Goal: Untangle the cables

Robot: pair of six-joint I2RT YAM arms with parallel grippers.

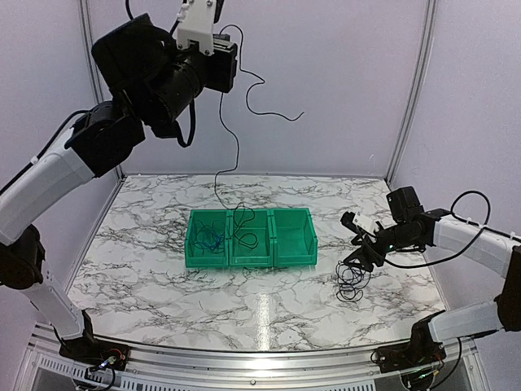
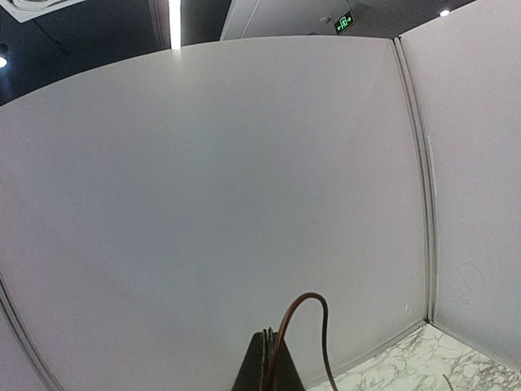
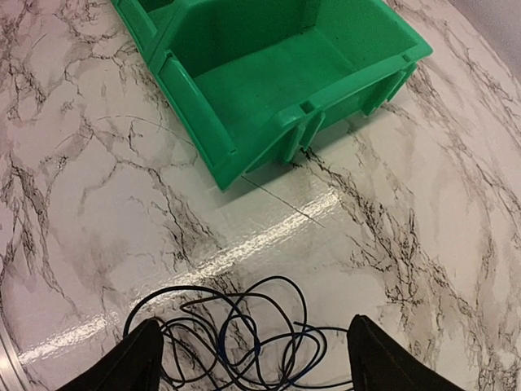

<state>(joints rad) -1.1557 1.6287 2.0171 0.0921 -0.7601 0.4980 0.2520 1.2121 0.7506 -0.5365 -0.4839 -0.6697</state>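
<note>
Lifting higher should draw the thin black cable [image 1: 237, 138], pinched in the closed left tool [image 2: 267, 362], out of the green plastic bin [image 1: 293, 257]. The empty right tool [image 3: 256, 358] gapes wide above coiled black-and-blue cords [image 3: 244, 326] on the desk [image 1: 146, 269].

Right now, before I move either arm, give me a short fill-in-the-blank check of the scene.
1. The left gripper holds a black cable that hangs into the ____ of the three green bins.
2. The right gripper has its jaws ____ over a coil on the table.
3. The blue cable lies in the ____ bin.
Missing words: middle; open; left.
</note>
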